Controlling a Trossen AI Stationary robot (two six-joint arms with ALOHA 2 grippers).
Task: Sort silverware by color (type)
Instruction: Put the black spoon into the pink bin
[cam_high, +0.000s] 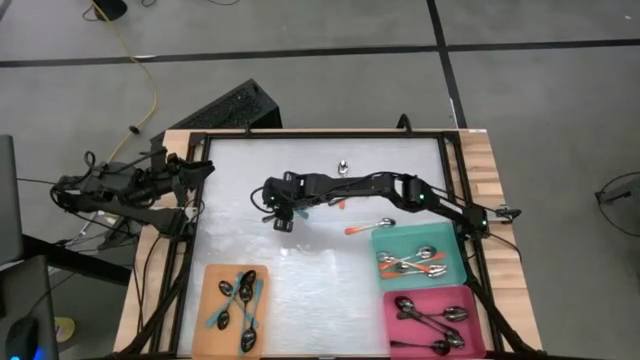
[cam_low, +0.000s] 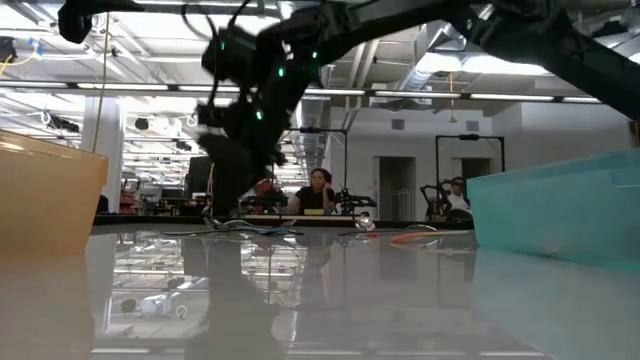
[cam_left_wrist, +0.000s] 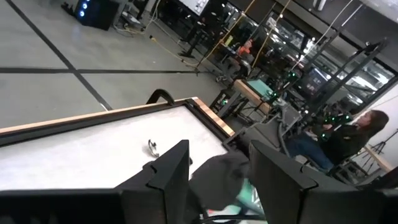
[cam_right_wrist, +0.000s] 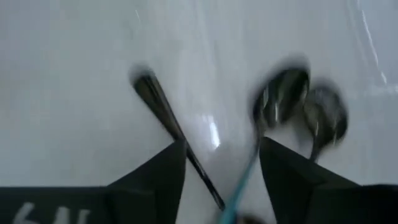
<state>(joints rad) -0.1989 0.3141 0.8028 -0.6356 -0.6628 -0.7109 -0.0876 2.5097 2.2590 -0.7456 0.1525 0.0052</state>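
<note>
White glossy tabletop (cam_high: 320, 250) in a wood-and-black frame, grey concrete floor around it; low view looks into a workshop with seated people at benches far behind. Right gripper (cam_high: 283, 212) reaches out to the table's middle-left, pointing down just above the surface, fingers spread apart with nothing pinched. Its wrist view shows what lies under it: a black-handled spoon with dark bowl (cam_right_wrist: 163, 109) lying diagonally and running in between the fingers, a teal-handled spoon with shiny dark bowl (cam_right_wrist: 277, 102) beside it, and a third dark spoon bowl (cam_right_wrist: 324, 118) just beyond that one, handle colour unclear. Left gripper (cam_high: 196, 170) waits at the table's left edge, off the work area, fingers spread, holding nothing. Flat orange tray (cam_high: 233, 308) at the near left holds several teal-handled spoons (cam_high: 240, 300). Teal tray (cam_high: 452, 270) at the near right holds orange-handled spoons (cam_high: 408, 265). Pink tray (cam_high: 400, 335) next to it, nearer the table's front edge, holds black-handled spoons (cam_high: 430, 318). One loose orange-handled spoon (cam_high: 368, 227) lies on the table just beside the teal tray's far-left corner. Another orange-handled spoon (cam_high: 343, 167) lies near the far edge, its handle partly hidden under the right arm.
</note>
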